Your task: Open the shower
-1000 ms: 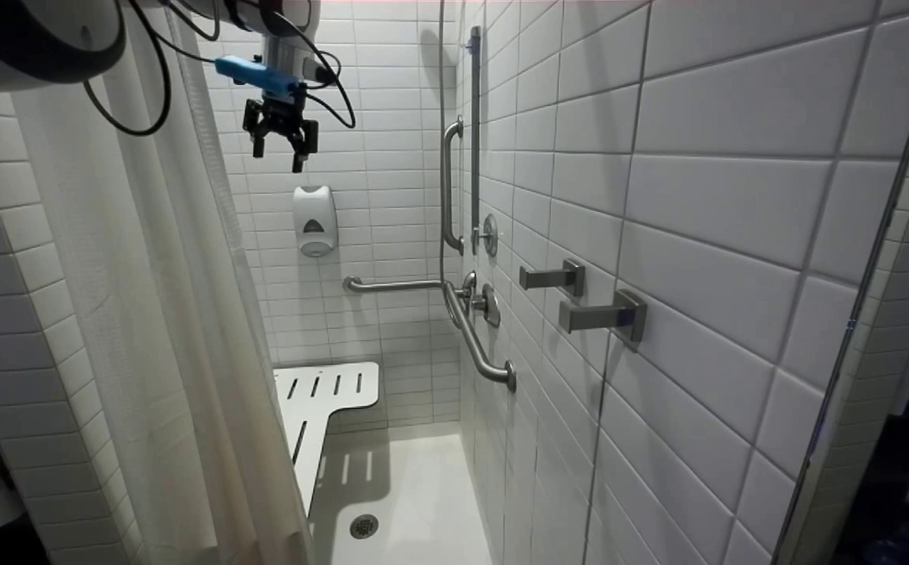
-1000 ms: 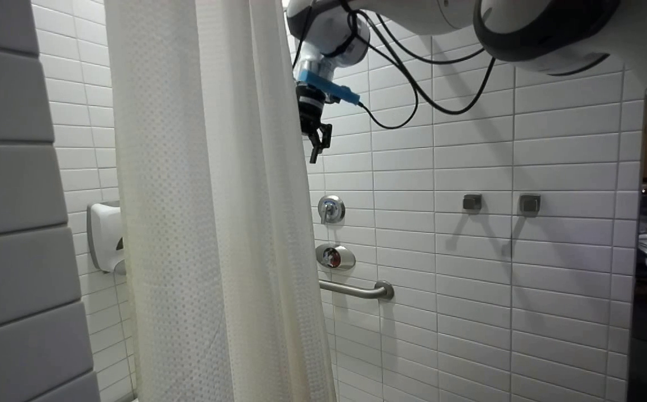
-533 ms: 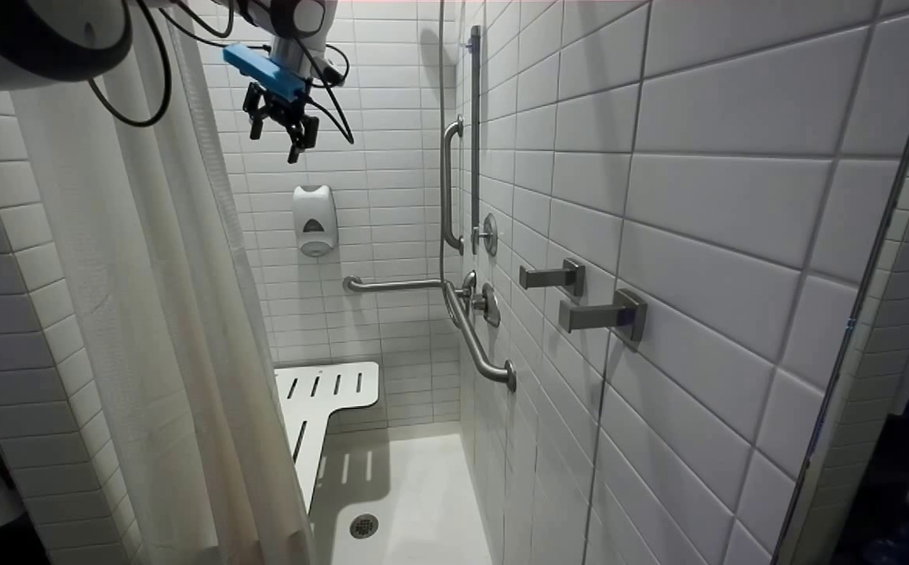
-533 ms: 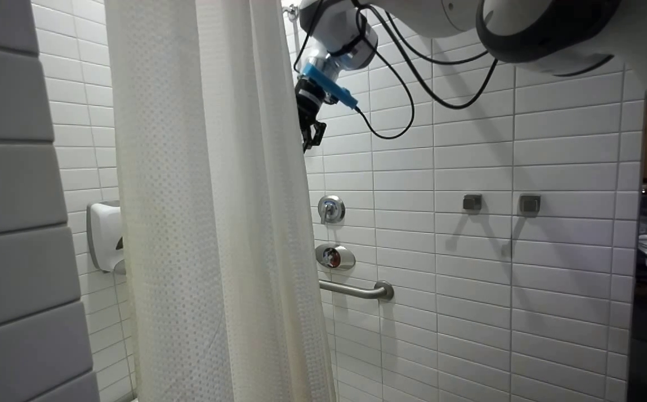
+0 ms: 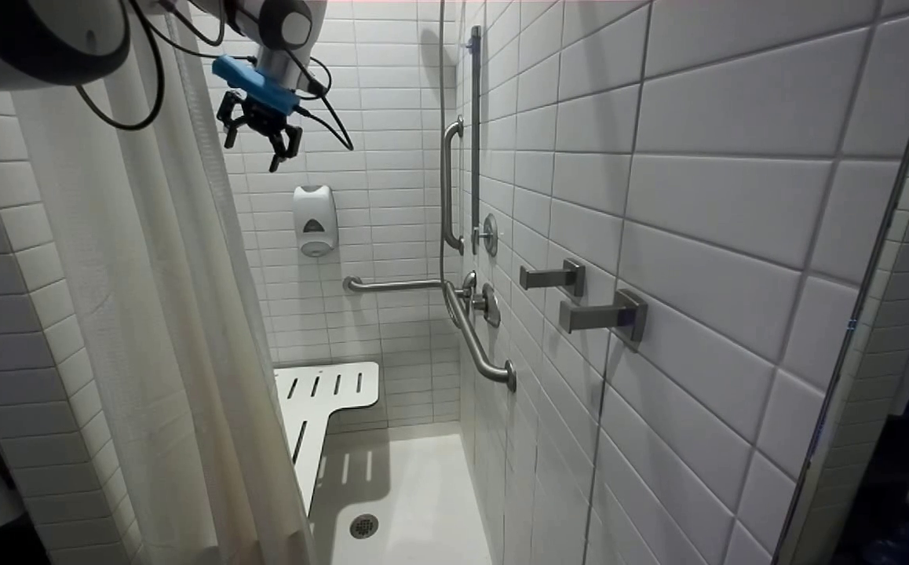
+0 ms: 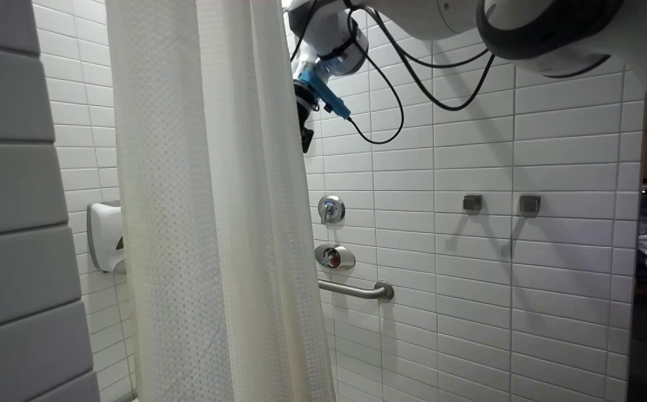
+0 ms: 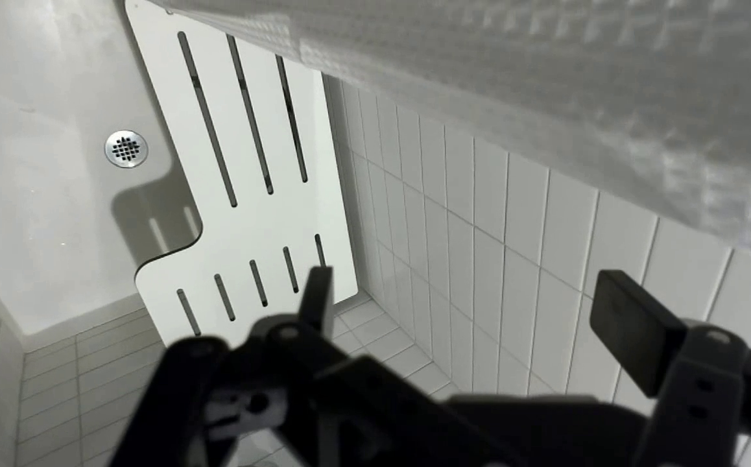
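The shower is a white-tiled stall with steel grab bars and a white slatted seat. Its pleated white curtain hangs across the left part of the opening; it also shows in an exterior view and across the top right of the wrist view. My gripper is open and empty, high up just right of the curtain. In an exterior view the gripper is partly hidden behind the curtain's edge. In the wrist view the gripper has tiles between its wide-apart fingers, the curtain above them in the picture.
A soap dispenser is on the back wall below the gripper. Two square hooks stick out of the right wall. Chrome valves and a grab bar are on that wall. A drain is in the floor.
My gripper has tilted and moved left, closer to the curtain, with more of it now behind the curtain's edge. The curtain has not visibly moved.
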`<state>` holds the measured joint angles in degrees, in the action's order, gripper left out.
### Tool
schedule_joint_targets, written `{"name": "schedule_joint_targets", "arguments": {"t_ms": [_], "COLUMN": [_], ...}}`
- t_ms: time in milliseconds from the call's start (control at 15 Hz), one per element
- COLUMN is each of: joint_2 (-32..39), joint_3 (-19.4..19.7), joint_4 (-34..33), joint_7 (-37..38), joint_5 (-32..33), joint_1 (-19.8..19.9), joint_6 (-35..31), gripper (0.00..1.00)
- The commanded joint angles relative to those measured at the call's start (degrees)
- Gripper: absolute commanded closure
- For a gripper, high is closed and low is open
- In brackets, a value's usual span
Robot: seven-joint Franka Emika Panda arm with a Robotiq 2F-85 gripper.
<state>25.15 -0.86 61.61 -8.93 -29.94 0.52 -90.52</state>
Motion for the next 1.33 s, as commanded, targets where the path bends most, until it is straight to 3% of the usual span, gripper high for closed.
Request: {"name": "schedule_joint_targets", "arguments": {"t_ms": [0,267,600,867,1000,1067,1267], "joint_2": [-2.2,-3.3,-6.3,-8.7,-9.6,-10.0,-10.9], "joint_3": [-0.7,-1.0,-1.1,-1.9,-2.2,-4.7,-6.0], "joint_4": [3.0,5.7,13.4,18.7,20.4,20.8,22.1], "joint_7": [-3.5,-5.8,-8.3,-9.2,-9.3,-8.7,-8.8], "joint_5": [0.3,3.2,14.5,20.1,21.5,22.7,24.3], "joint_1": [-0.2,-2.4,-8.5,-12.3,-13.3,-11.8,-11.7], "joint_6": [1.5,1.8,-0.4,-2.1,-2.6,-2.7,-3.1], "gripper": [0.00,0.00,0.00,0.00,0.00,0.00,0.00]}}
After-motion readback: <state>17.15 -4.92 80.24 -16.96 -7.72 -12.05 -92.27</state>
